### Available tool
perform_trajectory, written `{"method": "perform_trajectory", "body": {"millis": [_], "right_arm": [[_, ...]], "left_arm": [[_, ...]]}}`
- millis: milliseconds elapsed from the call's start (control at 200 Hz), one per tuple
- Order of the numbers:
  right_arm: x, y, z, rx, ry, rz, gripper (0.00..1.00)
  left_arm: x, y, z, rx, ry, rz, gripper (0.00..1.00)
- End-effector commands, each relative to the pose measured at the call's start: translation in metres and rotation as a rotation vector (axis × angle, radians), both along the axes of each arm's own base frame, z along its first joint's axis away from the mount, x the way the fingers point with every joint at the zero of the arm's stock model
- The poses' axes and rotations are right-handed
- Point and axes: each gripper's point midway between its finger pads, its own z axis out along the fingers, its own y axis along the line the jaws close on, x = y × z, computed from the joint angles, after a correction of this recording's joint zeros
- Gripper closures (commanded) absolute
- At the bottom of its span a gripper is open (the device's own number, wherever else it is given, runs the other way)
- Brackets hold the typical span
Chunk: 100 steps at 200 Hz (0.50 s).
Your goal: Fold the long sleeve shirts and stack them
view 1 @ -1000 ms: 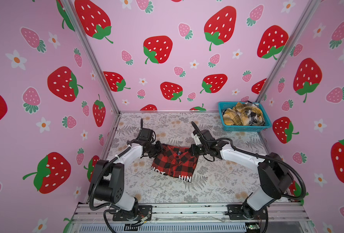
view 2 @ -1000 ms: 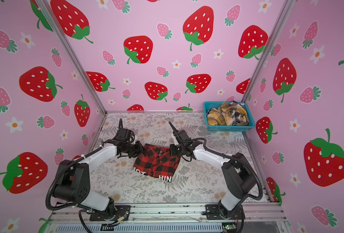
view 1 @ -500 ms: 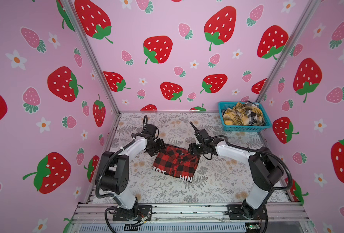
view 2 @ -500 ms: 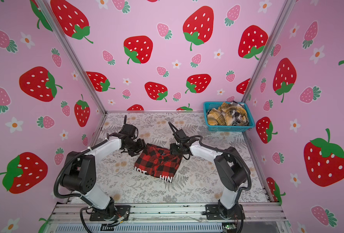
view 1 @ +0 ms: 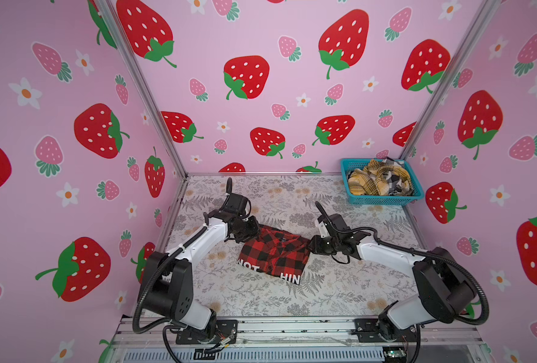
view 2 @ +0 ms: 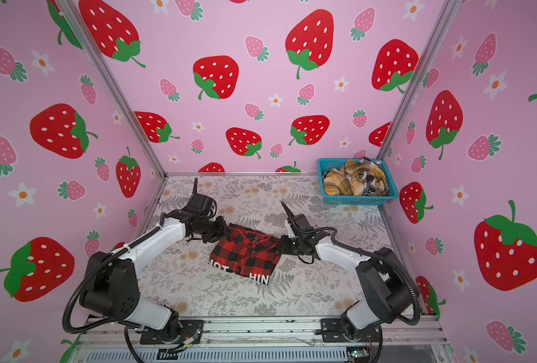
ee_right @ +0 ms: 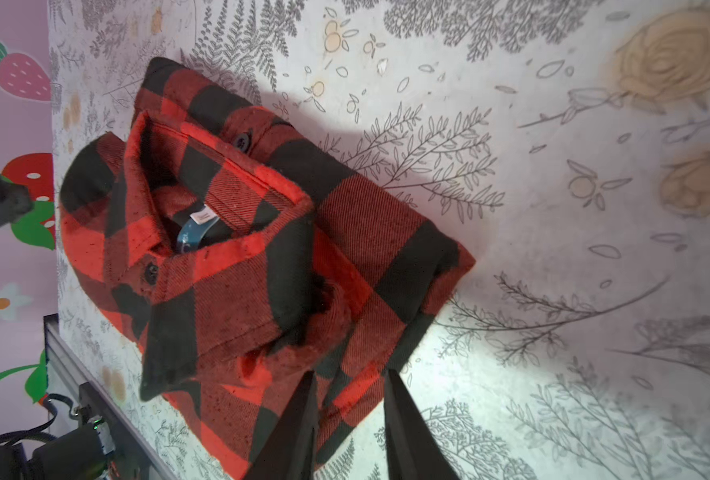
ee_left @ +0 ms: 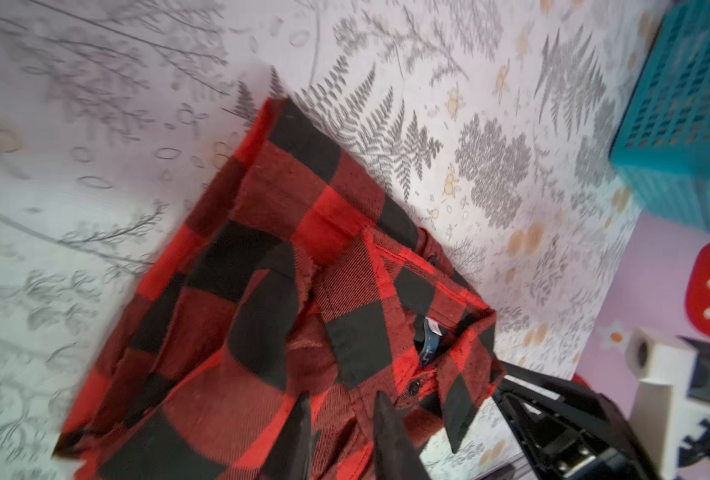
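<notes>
A folded red-and-black shirt (view 1: 273, 254) (view 2: 245, 251) with white lettering lies flat on the floral table, collar towards the back. My left gripper (view 1: 254, 232) (view 2: 226, 234) hovers over its back left corner. In the left wrist view that gripper (ee_left: 342, 399) stands narrowly open, both fingers over the shirt (ee_left: 262, 270). My right gripper (view 1: 311, 246) (view 2: 282, 246) is at the shirt's right edge. In the right wrist view it (ee_right: 350, 374) is narrowly open, straddling the shirt's (ee_right: 262, 249) corner. A mustard-yellow shirt (view 1: 377, 180) and a black-white shirt (view 1: 394, 176) lie crumpled in the basket.
The teal mesh basket (view 1: 383, 199) (view 2: 355, 199) stands in the back right corner. Pink strawberry walls close off the left, back and right. An aluminium rail (view 1: 292, 327) with both arm bases runs along the front edge.
Both grippers opened wide over the shirt's back corners, then narrowed again. The right gripper slid forward along the shirt's right edge. The shirt has stayed in place.
</notes>
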Motion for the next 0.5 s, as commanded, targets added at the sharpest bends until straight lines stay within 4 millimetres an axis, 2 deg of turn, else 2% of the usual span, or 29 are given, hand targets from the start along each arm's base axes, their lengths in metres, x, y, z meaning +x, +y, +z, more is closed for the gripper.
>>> {"method": "perform_trajectory", "body": {"millis": [0, 135, 495], "right_arm": [[-0.006, 0.016, 0.01, 0.119, 0.022, 0.013, 0.73], [-0.013, 0.024, 0.002, 0.135, 0.05, 0.032, 0.69], [-0.025, 0.03, -0.014, 0.104, 0.091, 0.031, 0.64]], "left_arm": [[0.0, -0.008, -0.019, -0.028, 0.05, -0.008, 0.78], [0.004, -0.01, -0.033, -0.016, 0.082, -0.009, 0.82], [0.004, -0.011, -0.045, -0.011, 0.107, -0.005, 0.85]]}}
